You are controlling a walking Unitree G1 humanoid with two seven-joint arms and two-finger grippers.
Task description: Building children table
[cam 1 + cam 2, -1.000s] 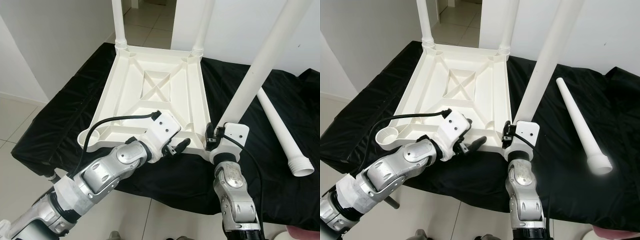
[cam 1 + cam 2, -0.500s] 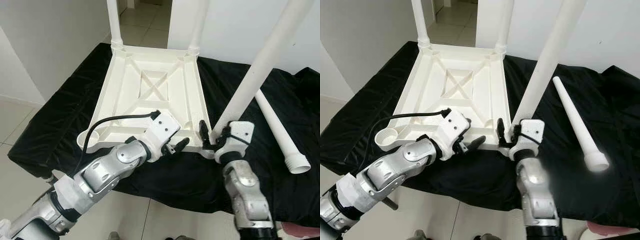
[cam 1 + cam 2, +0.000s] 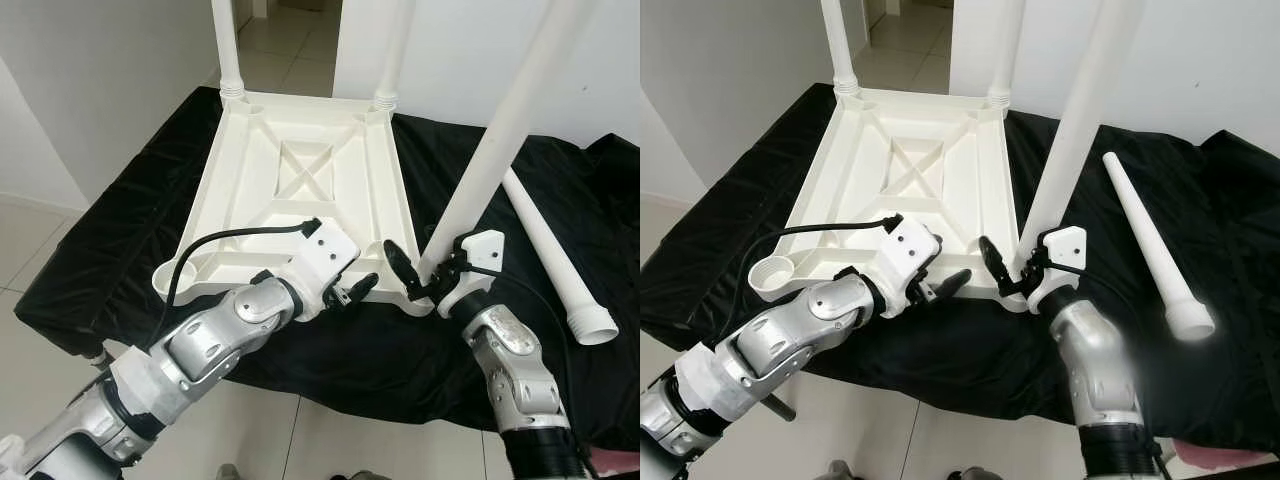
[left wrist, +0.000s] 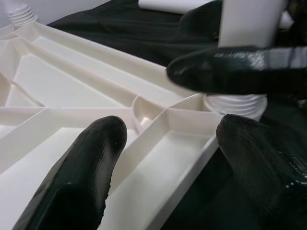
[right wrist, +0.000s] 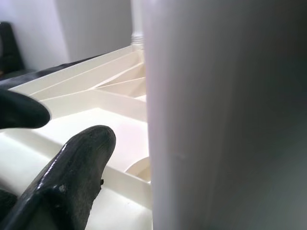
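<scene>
Jaws: our right gripper (image 3: 415, 272) open beside the third leg (image 3: 495, 150) near its threaded base, left gripper (image 3: 355, 288) apart over the near rim | upturned tabletop (image 3: 300, 185) on black cloth, steadied | fourth leg (image 3: 555, 260) loose beside.

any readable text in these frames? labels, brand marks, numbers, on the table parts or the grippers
None readable.
Upturned white tabletop: plain ribbed plastic, no lettering.
Leg beside the right gripper: plain white.
Loose leg on the black cloth: no marking.
Left gripper: white housing and black fingers, no label.
</scene>
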